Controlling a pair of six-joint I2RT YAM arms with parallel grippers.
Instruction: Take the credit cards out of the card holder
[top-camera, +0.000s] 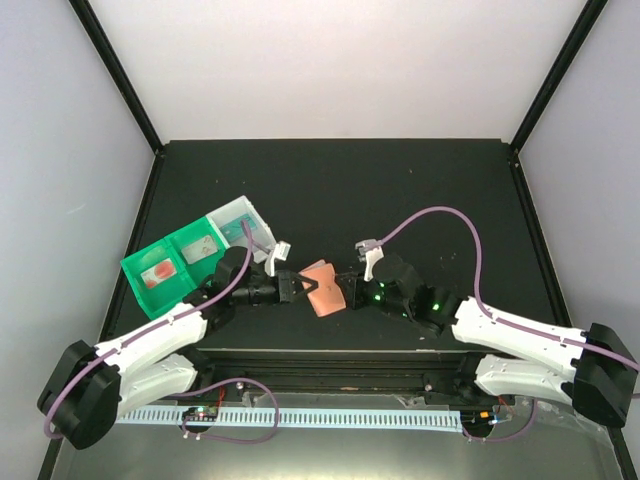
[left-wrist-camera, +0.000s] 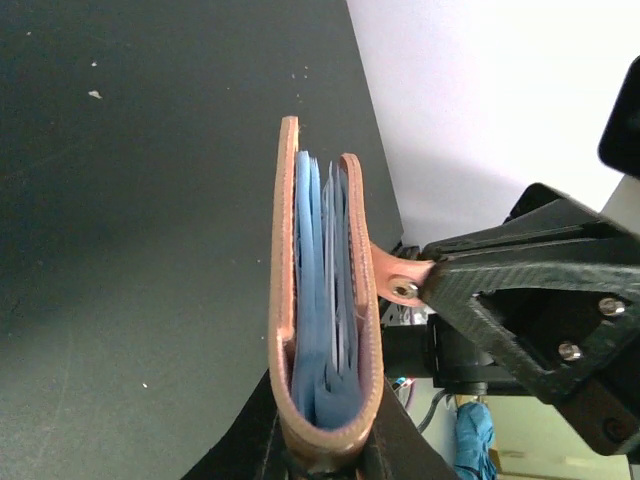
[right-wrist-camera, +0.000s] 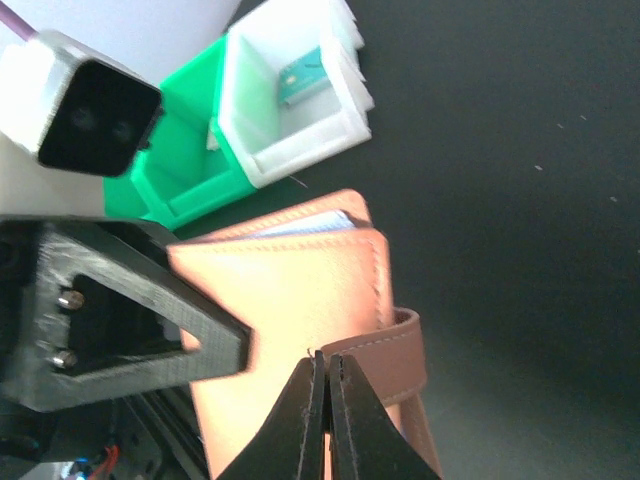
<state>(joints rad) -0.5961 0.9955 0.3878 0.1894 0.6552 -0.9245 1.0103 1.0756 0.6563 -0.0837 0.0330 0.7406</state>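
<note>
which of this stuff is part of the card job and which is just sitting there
In the job: card holder, credit cards inside it, left gripper, right gripper.
Just sitting there: green-and-white tray, teal card in its white compartment.

A: Work surface?
B: A matte black table (top-camera: 330, 190), evenly lit, with faint specks.
A: Enclosure?
B: A white back wall (top-camera: 330, 60), pale side walls (top-camera: 50, 150), and slanted black corner posts (top-camera: 115, 70).
</note>
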